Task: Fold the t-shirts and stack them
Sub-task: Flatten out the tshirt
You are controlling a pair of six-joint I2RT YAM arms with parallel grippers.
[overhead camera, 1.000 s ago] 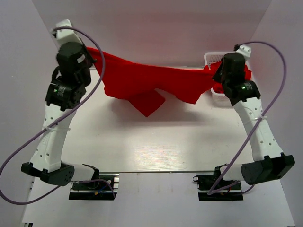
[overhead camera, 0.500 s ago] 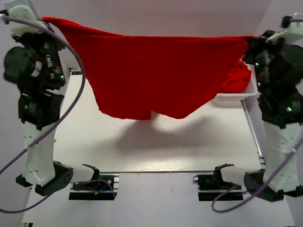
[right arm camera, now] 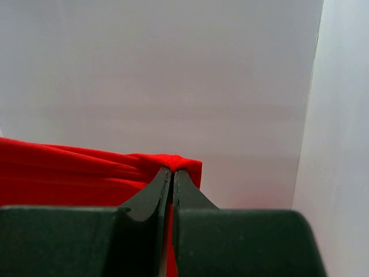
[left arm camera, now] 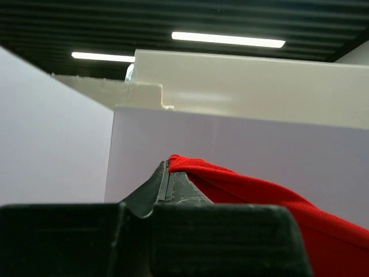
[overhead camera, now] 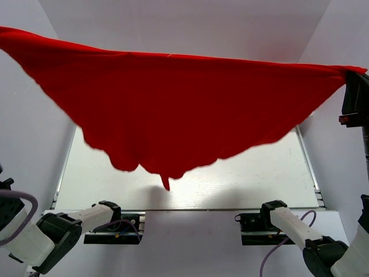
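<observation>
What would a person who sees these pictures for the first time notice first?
A red t-shirt hangs spread wide in the air above the table, filling the top view from side to side. The left gripper and the right gripper each pinch one upper corner of it, jaws shut.

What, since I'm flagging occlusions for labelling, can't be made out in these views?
Top view: the far part of the table and anything on it, hidden behind the raised red t-shirt.
Top view: the shirt's left corner and its holder, cut off by the left edge.
Wrist views: the left fingers and right fingers each pinch a fabric corner; the rest of the shirt is out of frame.
</observation>
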